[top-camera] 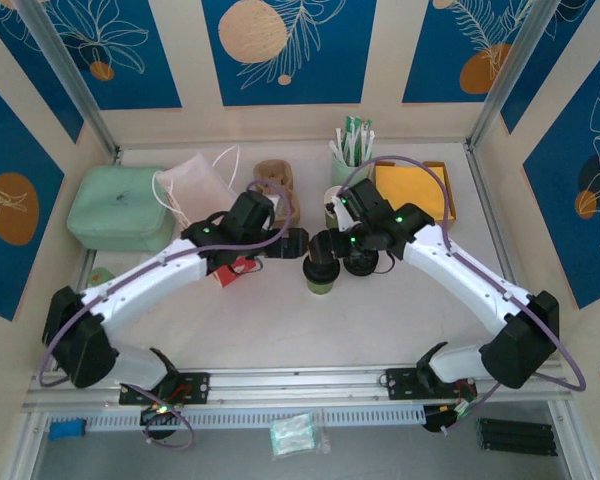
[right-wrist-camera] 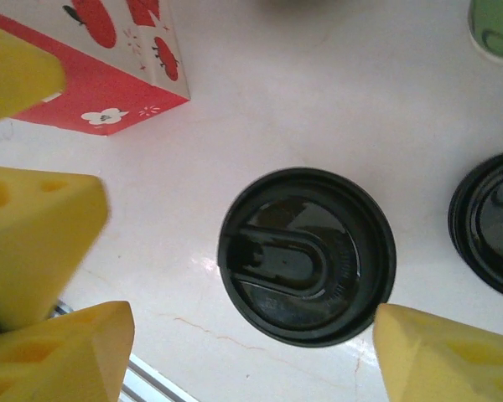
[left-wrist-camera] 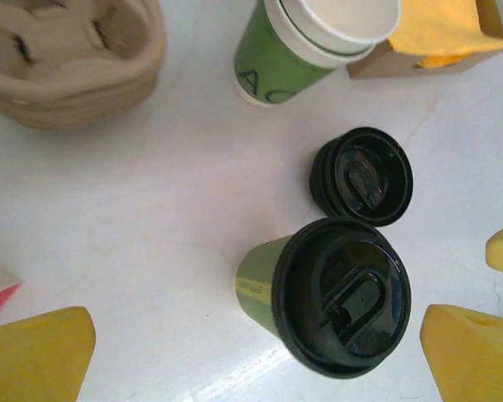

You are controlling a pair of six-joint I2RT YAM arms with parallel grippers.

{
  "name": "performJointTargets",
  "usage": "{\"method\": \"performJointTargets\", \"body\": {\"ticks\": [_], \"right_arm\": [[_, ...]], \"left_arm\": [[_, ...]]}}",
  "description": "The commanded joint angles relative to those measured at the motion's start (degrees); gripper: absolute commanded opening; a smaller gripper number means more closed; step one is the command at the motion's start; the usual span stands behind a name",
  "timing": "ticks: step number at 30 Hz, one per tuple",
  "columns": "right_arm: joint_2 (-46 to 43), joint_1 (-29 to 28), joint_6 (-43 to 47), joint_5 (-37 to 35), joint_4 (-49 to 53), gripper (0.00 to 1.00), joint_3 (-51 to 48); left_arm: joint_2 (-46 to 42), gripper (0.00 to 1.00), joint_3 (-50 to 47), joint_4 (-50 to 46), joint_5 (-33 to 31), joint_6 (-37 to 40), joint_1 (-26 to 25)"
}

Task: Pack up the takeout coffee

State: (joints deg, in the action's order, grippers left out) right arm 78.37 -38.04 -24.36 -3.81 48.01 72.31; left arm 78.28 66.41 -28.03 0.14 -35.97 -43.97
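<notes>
The takeout coffee (top-camera: 320, 274) stands upright at the centre of the white desk (top-camera: 310, 330). Its round black lid (right-wrist-camera: 306, 255) is pressed on, glossy plastic with a raised sip tab. Only a sliver of pale green paper wall shows beneath it in the left wrist view.

The right gripper (right-wrist-camera: 251, 331) is released. Its yellow foam fingers (right-wrist-camera: 448, 356) sit at the lower corners of the right wrist view, the left one clear of the lid. Whether the right one grazes the rim I cannot tell.

The left gripper (left-wrist-camera: 251, 335) is spread wide and grasps nothing; the cup sits between its pads (left-wrist-camera: 33, 356), apart from both.

Just beyond the cup lies a spare black lid (left-wrist-camera: 360, 176). A red printed carton (right-wrist-camera: 109, 59) is cut off at the upper left of the right wrist view. Farther back are nested green cups (left-wrist-camera: 306, 42), cropped at the top, and a moulded brown pulp carrier (left-wrist-camera: 67, 59).
</notes>
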Motion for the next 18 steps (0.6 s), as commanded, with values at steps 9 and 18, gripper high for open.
{"method": "performJointTargets", "body": {"ticks": [9, 18], "right_arm": [[12.4, -4.8, 3.3, -11.9, 7.5, 0.79, 5.6], [15.2, -6.2, 3.5, -13.2, 7.4, 0.79, 6.3]], "left_arm": [[-26.2, 0.99, -7.0, 2.7, -11.3, -5.7, -0.2], [-32.5, 0.99, -10.4, -0.7, -12.9, -6.5, -0.1]]}}
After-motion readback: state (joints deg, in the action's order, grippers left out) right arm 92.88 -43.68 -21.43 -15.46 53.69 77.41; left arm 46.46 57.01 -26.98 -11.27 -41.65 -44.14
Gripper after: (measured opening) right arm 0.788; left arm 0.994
